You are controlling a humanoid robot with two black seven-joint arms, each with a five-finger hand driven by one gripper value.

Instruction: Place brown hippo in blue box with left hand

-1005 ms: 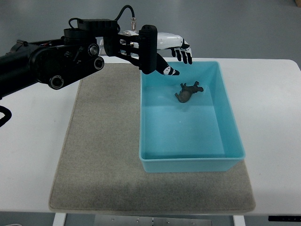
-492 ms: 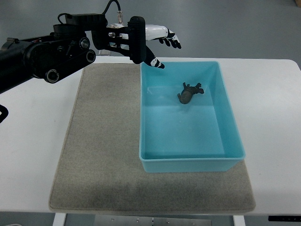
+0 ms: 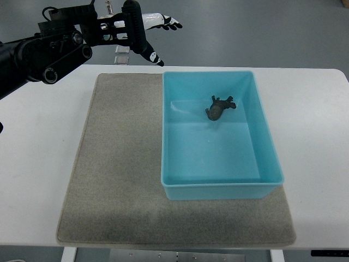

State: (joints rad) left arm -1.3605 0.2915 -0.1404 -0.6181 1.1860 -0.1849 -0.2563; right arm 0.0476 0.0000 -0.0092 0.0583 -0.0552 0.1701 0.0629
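The brown hippo [image 3: 219, 107] lies on its side inside the blue box [image 3: 267, 136], near the box's far end. My left hand [image 3: 155, 33] is black and white, raised beyond the table's far edge, up and left of the box. Its fingers are spread and hold nothing. The left arm [image 3: 49, 49] comes in from the upper left. The right arm does not show.
The blue box stands on a grey felt mat [image 3: 114, 164] that covers the middle of the white table [image 3: 316, 136]. The mat's left half is bare. The table's front edge runs along the bottom.
My left hand has drawn back up and to the left, away from the box's far left corner, with fingers open. The hippo has stayed in the box.
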